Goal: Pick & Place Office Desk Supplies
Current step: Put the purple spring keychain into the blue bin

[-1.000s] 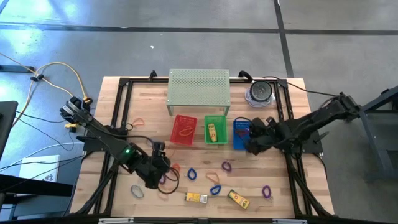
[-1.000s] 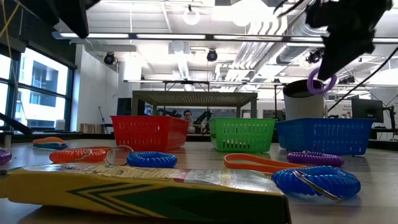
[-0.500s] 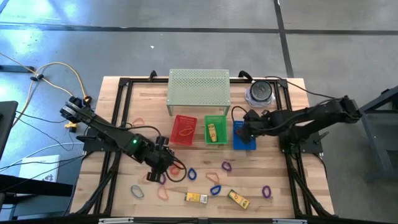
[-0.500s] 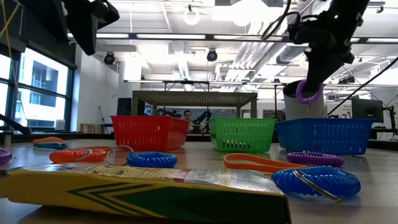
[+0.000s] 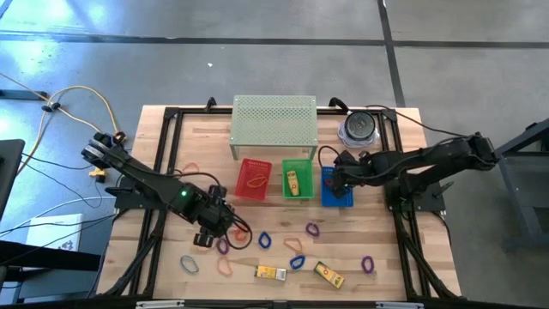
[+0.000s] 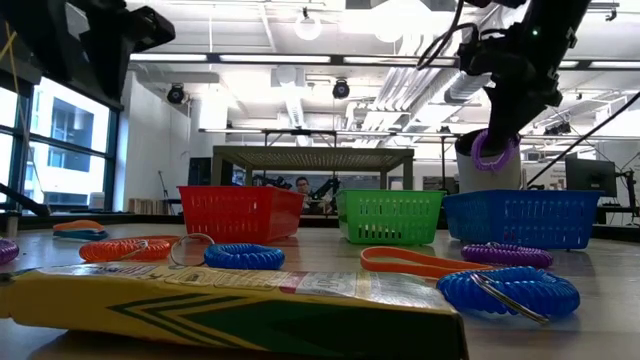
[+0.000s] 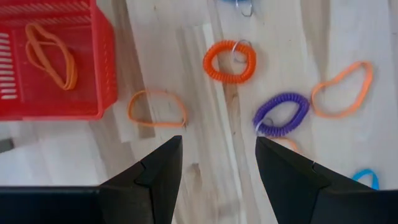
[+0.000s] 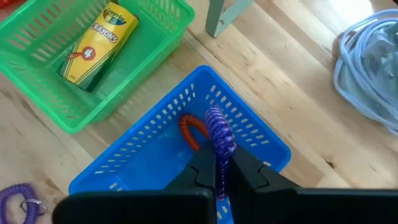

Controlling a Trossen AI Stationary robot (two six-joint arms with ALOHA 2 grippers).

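A purple coil (image 8: pixel 219 138) hangs pinched in the right gripper (image 8: pixel 217 163), whose fingers are clamped on it, directly above the blue basket (image 8: pixel 140 163). Inside that basket lies a red coil (image 8: pixel 190 129). Next to it the green basket (image 8: pixel 155 37) holds a yellow crayon box (image 8: pixel 99 43), and the red basket (image 7: pixel 102 74) holds an orange band (image 7: pixel 51 55).

The left gripper (image 7: pixel 217 165) hovers with fingers parted and nothing between them over loose pieces on the table (image 7: pixel 211 124): an orange loop (image 7: pixel 157 109), an orange coil (image 7: pixel 229 61) and another purple coil (image 7: pixel 281 114). Two more yellow boxes (image 5: pixel 270 273) lie near the front edge, with what seem to be further coils around them.
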